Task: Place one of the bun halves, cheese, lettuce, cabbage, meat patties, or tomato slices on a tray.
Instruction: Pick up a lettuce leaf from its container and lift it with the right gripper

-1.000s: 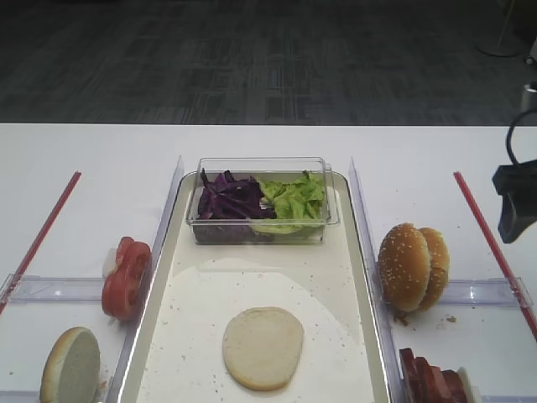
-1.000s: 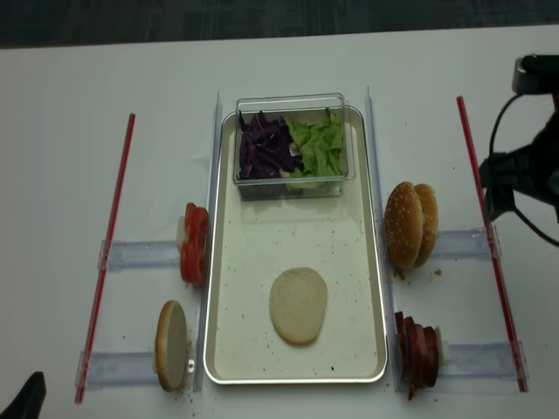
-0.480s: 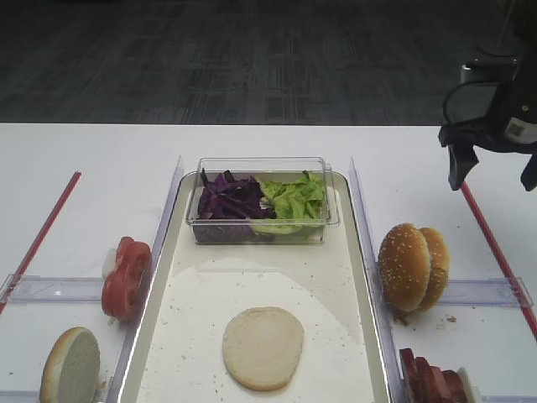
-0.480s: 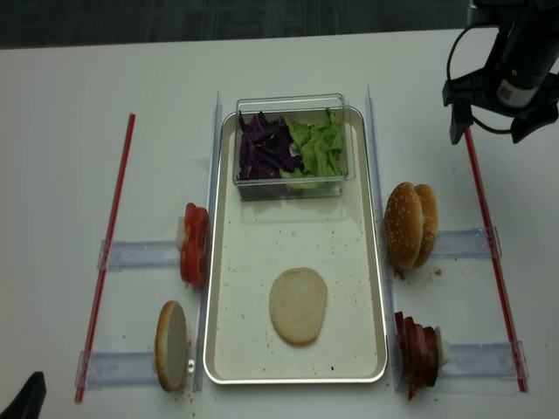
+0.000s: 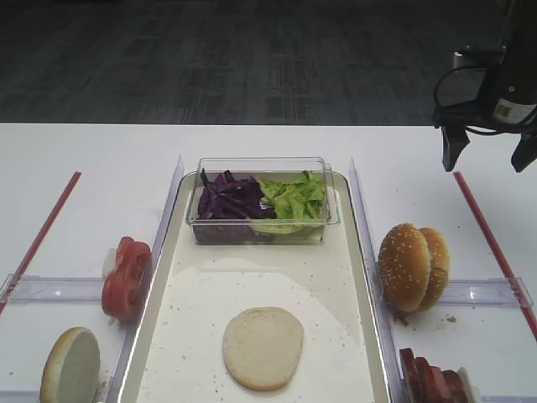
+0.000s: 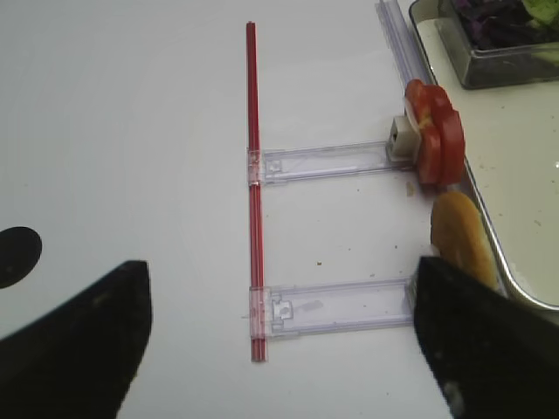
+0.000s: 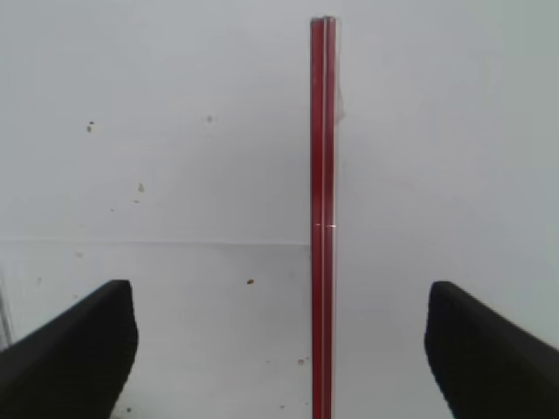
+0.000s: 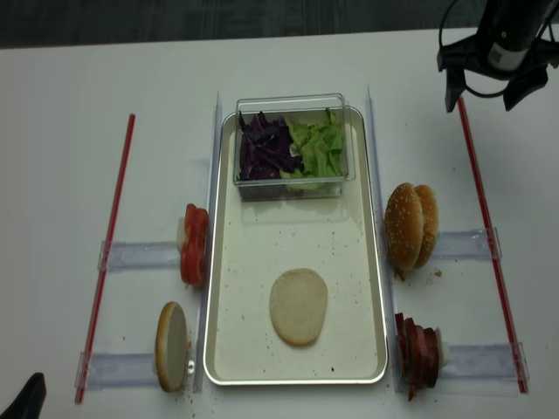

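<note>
Tray (image 8: 378, 262) holds one bun half (image 8: 298, 305) mid-floor; both grippers, right (image 8: 485, 92) and left (image 6: 279, 345), gape wide, empty.

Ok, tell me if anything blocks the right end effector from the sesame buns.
Nothing visible does. The right end effector hangs open over the red strip; the buns stand nearer, with only bare table between.

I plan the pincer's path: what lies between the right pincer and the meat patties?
In the realsense high view, the right pincer hangs open at the far right; the standing buns lie roughly between it and the patties.
</note>
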Available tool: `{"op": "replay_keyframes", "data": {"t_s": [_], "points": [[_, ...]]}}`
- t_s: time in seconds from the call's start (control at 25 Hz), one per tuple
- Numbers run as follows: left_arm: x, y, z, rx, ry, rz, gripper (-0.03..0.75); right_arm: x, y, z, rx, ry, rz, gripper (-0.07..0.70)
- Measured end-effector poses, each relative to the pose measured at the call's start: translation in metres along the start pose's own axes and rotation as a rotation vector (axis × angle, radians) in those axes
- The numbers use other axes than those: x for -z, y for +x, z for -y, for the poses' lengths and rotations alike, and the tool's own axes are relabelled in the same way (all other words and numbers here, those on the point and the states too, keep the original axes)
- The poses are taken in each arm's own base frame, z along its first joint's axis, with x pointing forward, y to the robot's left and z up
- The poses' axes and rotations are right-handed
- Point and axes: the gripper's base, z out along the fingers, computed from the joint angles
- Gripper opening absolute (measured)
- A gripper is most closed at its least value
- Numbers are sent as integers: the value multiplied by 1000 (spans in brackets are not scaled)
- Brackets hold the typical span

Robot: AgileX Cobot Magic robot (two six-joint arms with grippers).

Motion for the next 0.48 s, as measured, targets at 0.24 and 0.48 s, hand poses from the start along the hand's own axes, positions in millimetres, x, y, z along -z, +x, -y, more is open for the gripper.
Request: {"op": "replay_keyframes", "data": {"t_s": [0.24, 0.48], "points": [[0, 0, 0, 0, 0, 0, 564, 0, 0, -3, -3, -28, -1, 678], [0, 0, 0, 0, 0, 0, 565, -2, 0, -31, 60, -37, 13, 678]]}}
